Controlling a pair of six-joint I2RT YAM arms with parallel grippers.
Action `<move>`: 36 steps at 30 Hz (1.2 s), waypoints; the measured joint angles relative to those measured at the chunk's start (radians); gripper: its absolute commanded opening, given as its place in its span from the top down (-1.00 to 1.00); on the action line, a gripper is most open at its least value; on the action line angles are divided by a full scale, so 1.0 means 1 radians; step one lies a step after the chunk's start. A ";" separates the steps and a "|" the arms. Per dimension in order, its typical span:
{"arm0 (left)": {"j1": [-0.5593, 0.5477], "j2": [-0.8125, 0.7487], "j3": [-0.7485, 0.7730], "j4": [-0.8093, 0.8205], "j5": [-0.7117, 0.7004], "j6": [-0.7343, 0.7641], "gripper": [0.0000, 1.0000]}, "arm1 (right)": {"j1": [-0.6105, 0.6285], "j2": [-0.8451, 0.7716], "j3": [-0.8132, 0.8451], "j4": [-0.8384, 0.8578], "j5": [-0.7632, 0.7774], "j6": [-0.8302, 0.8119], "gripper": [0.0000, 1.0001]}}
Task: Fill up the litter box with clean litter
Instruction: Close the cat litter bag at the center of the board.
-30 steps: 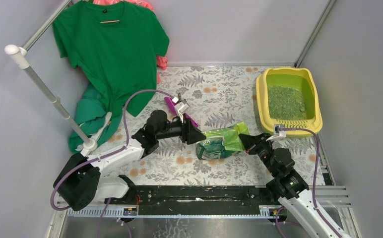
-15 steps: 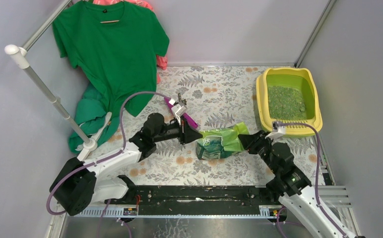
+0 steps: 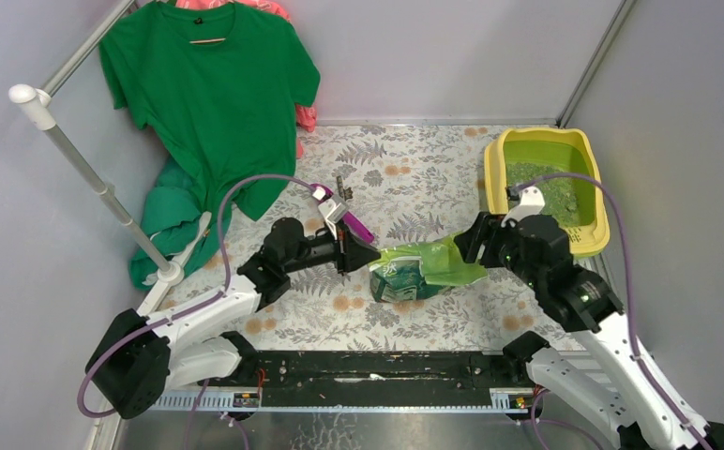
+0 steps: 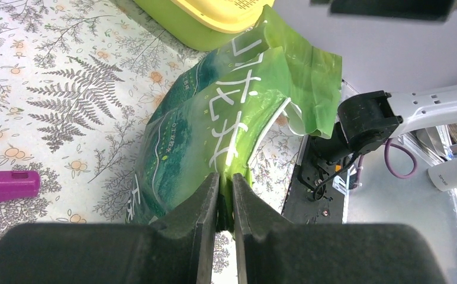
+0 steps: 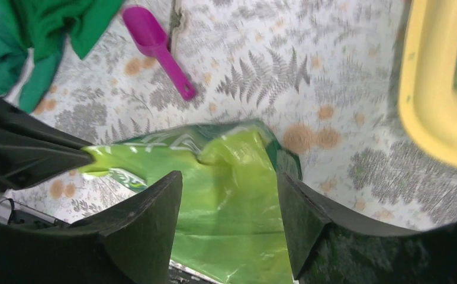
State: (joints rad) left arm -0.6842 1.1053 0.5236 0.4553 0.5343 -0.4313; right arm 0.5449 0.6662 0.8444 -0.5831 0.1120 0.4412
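Yellow plastic marks the litter box (image 3: 491, 183), which sits beyond and to the right of the green bag (image 3: 419, 267), near it but apart. Clean litter (image 3: 563, 192) lies as a grainy green layer across the box's floor.

The green bag stands upright on the floral tablecloth (image 3: 405, 169), with its crumpled light-green flap at the end nearer the litter box. The left gripper (image 4: 226, 177) meets the bag at its left end. Its jaws are almost together, pinching a fold of the bag's film between them.

The right gripper (image 5: 227, 177) is at the bag's right end with its jaws spread wide, one on each side of the flap. Neither finger visibly presses the film, so it has hold of nothing.

A purple scoop (image 5: 161, 47) lies flat on the cloth just beyond the bag's left end, not touching it. A green T-shirt (image 3: 208, 103) hangs well to the bag's left.
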 measured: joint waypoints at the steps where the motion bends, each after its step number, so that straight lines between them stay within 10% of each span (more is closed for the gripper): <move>1: -0.002 0.003 -0.001 0.005 0.000 0.000 0.58 | 0.000 0.007 0.042 -0.017 0.000 -0.029 -0.34; 36: -0.022 0.060 0.005 0.039 0.076 0.085 0.60 | 0.004 0.542 0.428 -0.129 -0.566 -0.749 0.03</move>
State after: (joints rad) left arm -0.7063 1.1656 0.5282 0.4942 0.6098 -0.3462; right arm 0.5488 1.2083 1.2724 -0.7120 -0.4538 -0.3077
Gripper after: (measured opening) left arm 0.202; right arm 0.462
